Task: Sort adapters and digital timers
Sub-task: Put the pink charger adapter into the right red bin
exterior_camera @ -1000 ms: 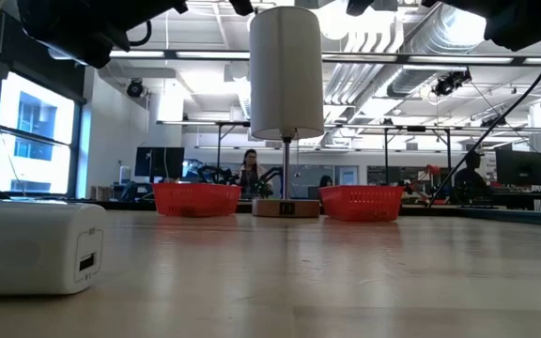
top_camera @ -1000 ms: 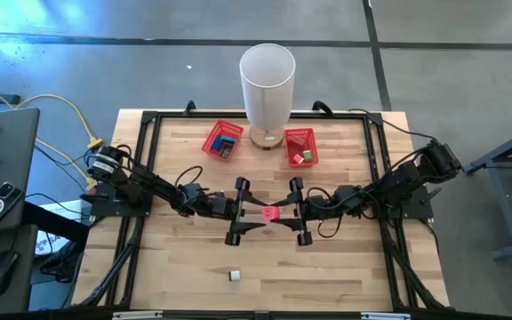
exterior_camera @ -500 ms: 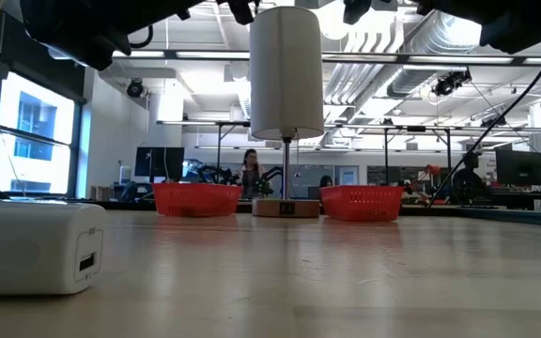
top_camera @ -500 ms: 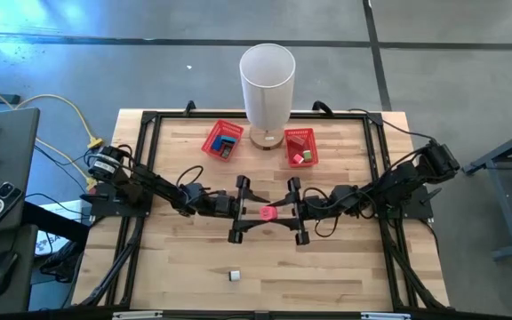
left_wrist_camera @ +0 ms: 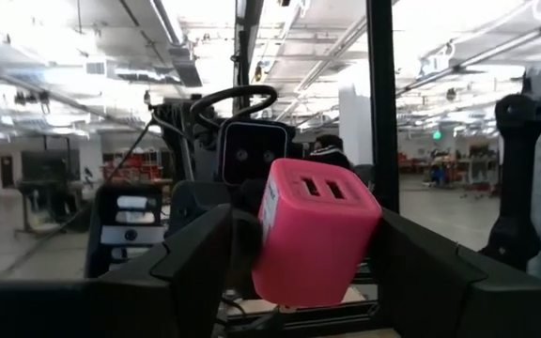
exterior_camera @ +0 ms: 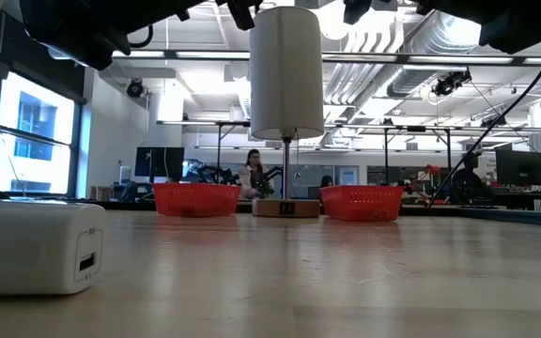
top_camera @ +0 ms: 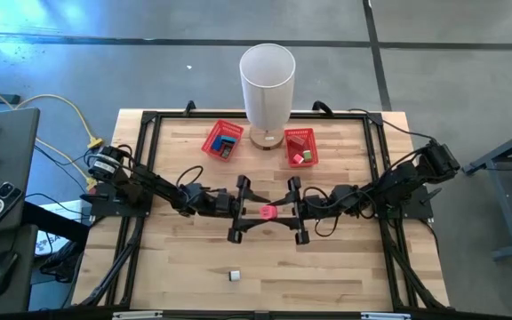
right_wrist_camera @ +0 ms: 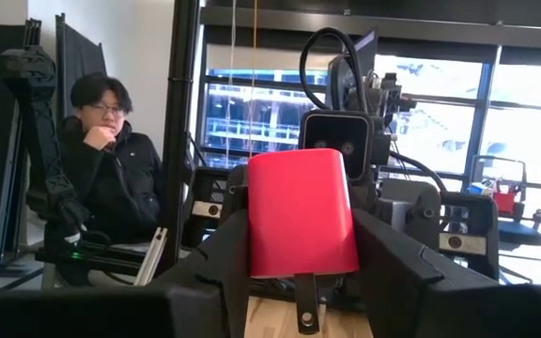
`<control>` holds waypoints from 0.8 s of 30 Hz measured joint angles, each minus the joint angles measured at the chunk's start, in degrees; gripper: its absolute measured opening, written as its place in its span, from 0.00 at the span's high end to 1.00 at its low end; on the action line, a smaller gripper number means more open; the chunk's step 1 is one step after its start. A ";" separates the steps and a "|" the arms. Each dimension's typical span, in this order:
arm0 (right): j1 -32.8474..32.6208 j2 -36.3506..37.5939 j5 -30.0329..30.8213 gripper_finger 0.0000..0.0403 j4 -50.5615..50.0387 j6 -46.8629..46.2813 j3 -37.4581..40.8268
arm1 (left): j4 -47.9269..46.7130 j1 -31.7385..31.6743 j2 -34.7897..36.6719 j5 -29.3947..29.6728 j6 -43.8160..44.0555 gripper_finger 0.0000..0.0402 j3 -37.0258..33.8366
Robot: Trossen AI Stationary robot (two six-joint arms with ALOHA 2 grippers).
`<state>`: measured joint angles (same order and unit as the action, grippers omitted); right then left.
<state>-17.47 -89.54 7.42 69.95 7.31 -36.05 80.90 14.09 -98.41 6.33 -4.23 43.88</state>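
A: Fingers 1st. Right gripper point(top_camera: 278, 213) – what's it got?

B: Pink adapter point(top_camera: 268, 213). In the right wrist view the fingers point(right_wrist_camera: 391, 258) sit narrow on both flanks of it, prong pointing down. Held in the air over mid tabletop point(top_camera: 327, 267).

A: And the left gripper point(top_camera: 258, 213)?

B: Nose to nose w/ the right one. Left wrist view has the adapter's 2-port face between its fingers point(left_wrist_camera: 195, 258), which stand wider than the block; looks like a gap on the one side, can't say if the other side touches. So I'd call them open around it, not gripping yet.

A: So the step is a handover?

B: That's my read: mid-air pass, right to left.

A: Where does it go after?

B: 2 red baskets at the far edge, either side of the white lamp point(top_camera: 268, 80). Left basket point(top_camera: 223, 140) holds something blue and dark, right basket point(top_camera: 300, 148) small red and green bits. Which one's for adapters I can't make out.

A: Next move needs?

B: 1 pair of fingers to close firm before the other lets go, else it drops. Then carry to a basket. Also 1 white adapter point(top_camera: 235, 276) alone near the front edge, well apart from both arms, not sorted yet.
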 joint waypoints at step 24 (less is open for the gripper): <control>0.22 0.20 0.71 0.64 -3.01 -1.37 0.00 | -2.45 1.75 0.15 2.31 -12.86 0.65 -0.09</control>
<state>-17.26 -89.34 8.13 66.94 5.95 -36.05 78.46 15.84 -98.26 8.64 -17.09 43.79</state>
